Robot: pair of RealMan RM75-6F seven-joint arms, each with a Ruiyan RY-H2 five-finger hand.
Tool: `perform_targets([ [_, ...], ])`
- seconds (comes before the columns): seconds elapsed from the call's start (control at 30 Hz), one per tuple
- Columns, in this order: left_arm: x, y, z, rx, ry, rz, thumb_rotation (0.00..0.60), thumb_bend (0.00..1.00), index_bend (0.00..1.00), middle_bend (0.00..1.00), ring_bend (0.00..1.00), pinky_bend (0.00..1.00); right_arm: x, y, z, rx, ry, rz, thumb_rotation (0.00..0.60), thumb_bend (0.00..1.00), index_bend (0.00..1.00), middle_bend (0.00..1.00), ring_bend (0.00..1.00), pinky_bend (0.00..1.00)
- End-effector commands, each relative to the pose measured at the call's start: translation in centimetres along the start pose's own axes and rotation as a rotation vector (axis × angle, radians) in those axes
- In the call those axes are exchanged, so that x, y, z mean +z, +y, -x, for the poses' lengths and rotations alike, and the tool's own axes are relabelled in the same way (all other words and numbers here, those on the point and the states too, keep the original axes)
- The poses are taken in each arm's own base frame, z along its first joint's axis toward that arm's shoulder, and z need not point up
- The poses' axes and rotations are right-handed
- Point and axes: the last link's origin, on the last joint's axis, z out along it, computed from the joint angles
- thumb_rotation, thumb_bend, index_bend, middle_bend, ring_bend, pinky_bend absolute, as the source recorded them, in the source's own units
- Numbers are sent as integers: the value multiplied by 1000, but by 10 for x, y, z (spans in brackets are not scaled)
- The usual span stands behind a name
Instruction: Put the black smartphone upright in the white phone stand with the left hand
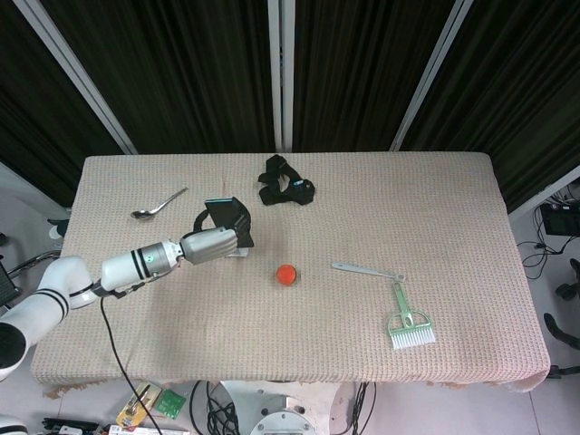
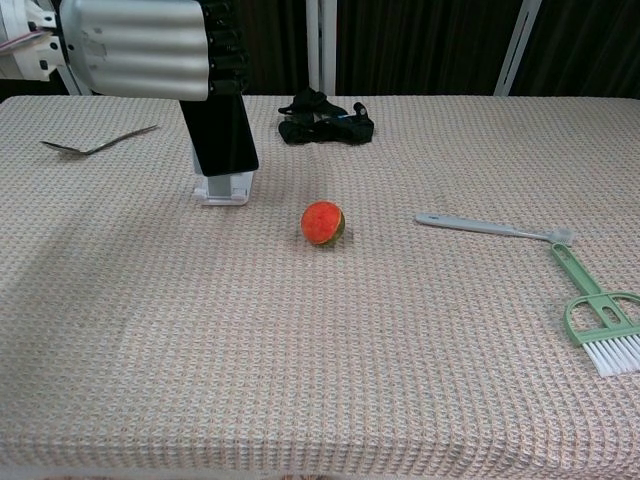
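Note:
My left hand [image 1: 216, 241] [image 2: 150, 48] grips the black smartphone [image 2: 220, 135] [image 1: 229, 220] by its top end. The phone hangs nearly upright, its lower edge down at the white phone stand [image 2: 224, 187], which it mostly covers in the chest view. Only the stand's base shows below the phone there. In the head view the stand [image 1: 239, 251] is almost wholly hidden behind my hand and the phone. I cannot tell whether the phone rests in the stand's cradle. My right hand's fingers show at the right edge of the head view.
A spoon [image 1: 158, 205] [image 2: 95, 145] lies at the left rear. A black strap bundle [image 1: 285, 188] [image 2: 322, 117] sits behind the stand. An orange ball [image 1: 285, 274] [image 2: 323, 222], a grey toothbrush [image 1: 367, 269] [image 2: 490, 228] and a green brush [image 1: 409, 324] [image 2: 595, 325] lie to the right.

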Motion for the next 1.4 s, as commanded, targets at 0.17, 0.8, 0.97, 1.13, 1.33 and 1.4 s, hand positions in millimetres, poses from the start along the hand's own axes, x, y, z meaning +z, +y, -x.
perform_targets([
  [0.17, -4, 4, 5, 8, -19, 29, 600, 554, 482, 529, 397, 384, 1, 1, 2, 0, -4, 3, 600, 176, 0, 0, 0, 0],
  [0.8, -3, 20, 3, -24, -11, 40, 600, 554, 484, 528, 394, 379, 3, 1, 4, 1, -19, 10, 600, 176, 0, 0, 0, 0],
  [0.97, -4, 20, 4, -25, -14, 42, 600, 554, 482, 528, 394, 379, 4, 2, 5, 3, -25, 14, 600, 176, 0, 0, 0, 0],
  [1.13, -3, 26, 2, -34, -16, 52, 600, 554, 482, 528, 394, 379, 4, 1, 5, -1, -28, 11, 600, 176, 0, 0, 0, 0],
  [1.33, 0, 28, 1, -36, -14, 56, 600, 554, 481, 527, 392, 379, 4, 1, 4, -2, -27, 15, 600, 176, 0, 0, 0, 0],
  [1.4, 0, 28, 1, -38, -14, 56, 600, 554, 480, 525, 390, 379, 4, 1, 4, -4, -28, 15, 600, 176, 0, 0, 0, 0],
])
